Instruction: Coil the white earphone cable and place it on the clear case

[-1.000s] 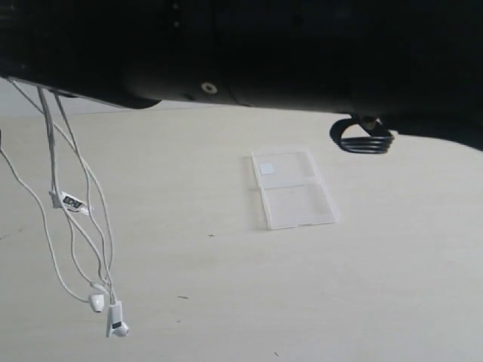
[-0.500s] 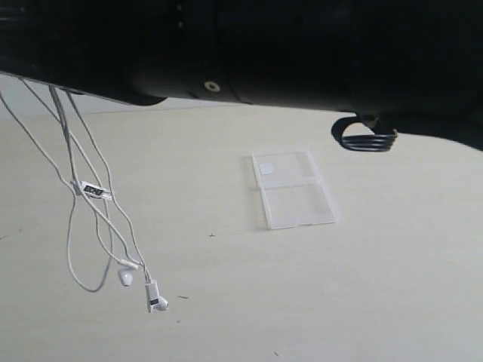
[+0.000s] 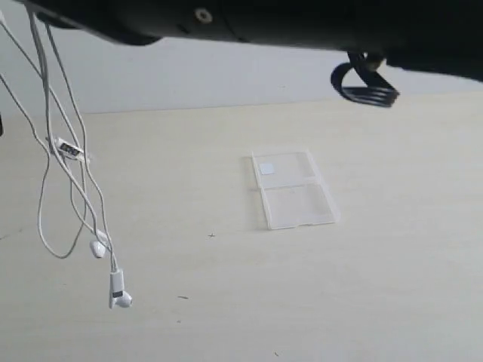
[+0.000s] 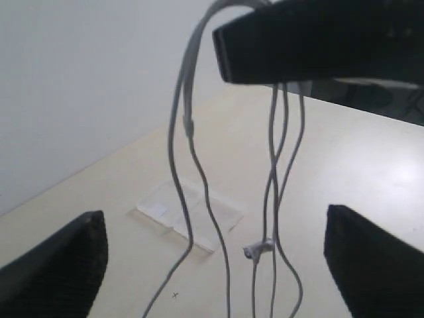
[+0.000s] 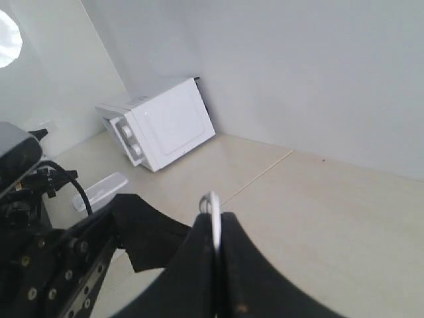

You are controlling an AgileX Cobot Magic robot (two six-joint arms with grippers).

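white earphone cable hangs vertical, earbuds down | right fingers pinched on it | left fingers wide, empty

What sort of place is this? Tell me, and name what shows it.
Probably an indoor lab or test room: a pale table against plain white walls, a white microwave-like box nearby, with a clear case and a white earphone cable as props.
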